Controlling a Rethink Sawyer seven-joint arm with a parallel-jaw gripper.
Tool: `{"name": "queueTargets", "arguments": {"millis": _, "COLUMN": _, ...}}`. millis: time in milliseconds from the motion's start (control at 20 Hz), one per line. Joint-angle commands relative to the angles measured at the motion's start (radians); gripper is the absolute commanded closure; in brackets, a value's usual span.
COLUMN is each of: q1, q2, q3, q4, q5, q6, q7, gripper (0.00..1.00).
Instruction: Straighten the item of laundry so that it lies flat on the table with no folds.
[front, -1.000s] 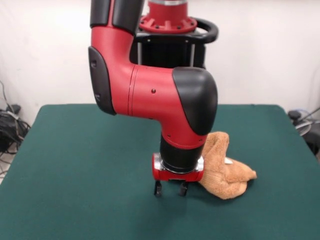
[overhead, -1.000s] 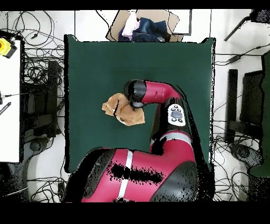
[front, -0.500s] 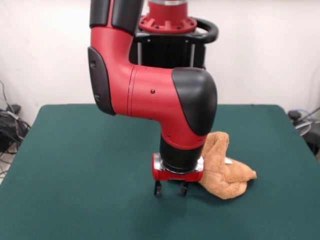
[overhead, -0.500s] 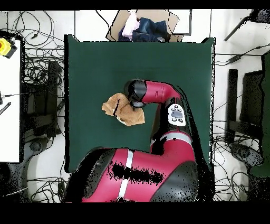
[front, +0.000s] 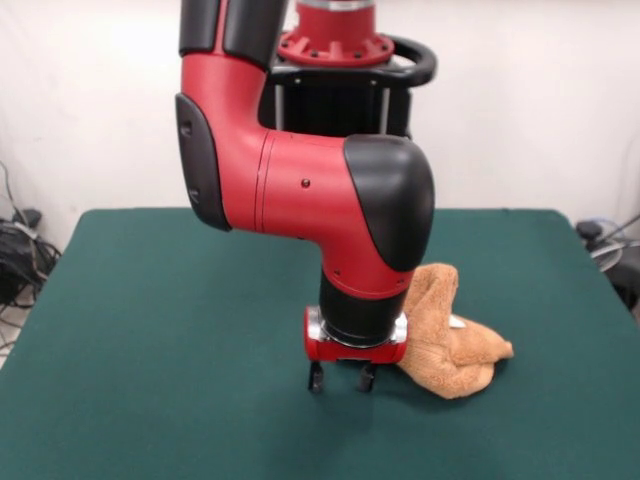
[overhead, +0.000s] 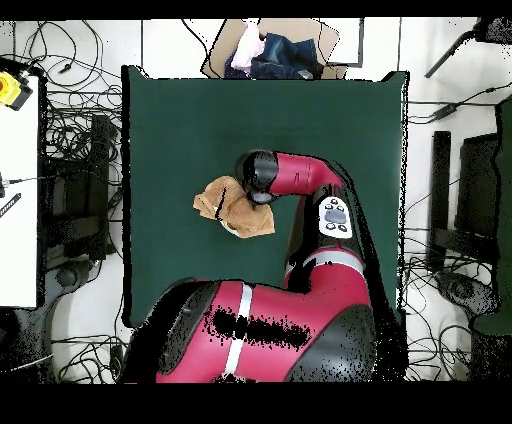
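The orange-tan towel (front: 452, 340) lies bunched in a rumpled heap on the green desk (front: 150, 330), with one fold standing up behind the arm's wrist and a small white tag (front: 457, 322) showing on its upper side. In the front view it sits just to the right of the jaws (front: 340, 378) and slightly farther back, its near edge close beside them. The jaws point straight down, their two dark tips parted with a gap between them and holding nothing, just above the felt. From overhead the towel (overhead: 228, 205) lies near the middle of the desk (overhead: 330, 110), partly under the arm's wrist. A white wall rises behind the desk. Tangled cables (overhead: 75, 150) cover the floor around it, and a cardboard box (overhead: 275, 45) of clothes sits at its far edge.
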Motion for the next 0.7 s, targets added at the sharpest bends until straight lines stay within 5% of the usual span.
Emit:
{"name": "queueTargets", "arguments": {"millis": 50, "q1": -0.049, "q2": 0.151, "q3": 0.054, "q4": -0.018, "q5": -0.017, "q6": -0.155, "q7": 0.119, "gripper": 0.0}}
{"name": "queueTargets", "arguments": {"millis": 700, "q1": -0.048, "q2": 0.149, "q3": 0.055, "q4": -0.018, "q5": -0.018, "q6": -0.149, "q7": 0.115, "gripper": 0.0}}
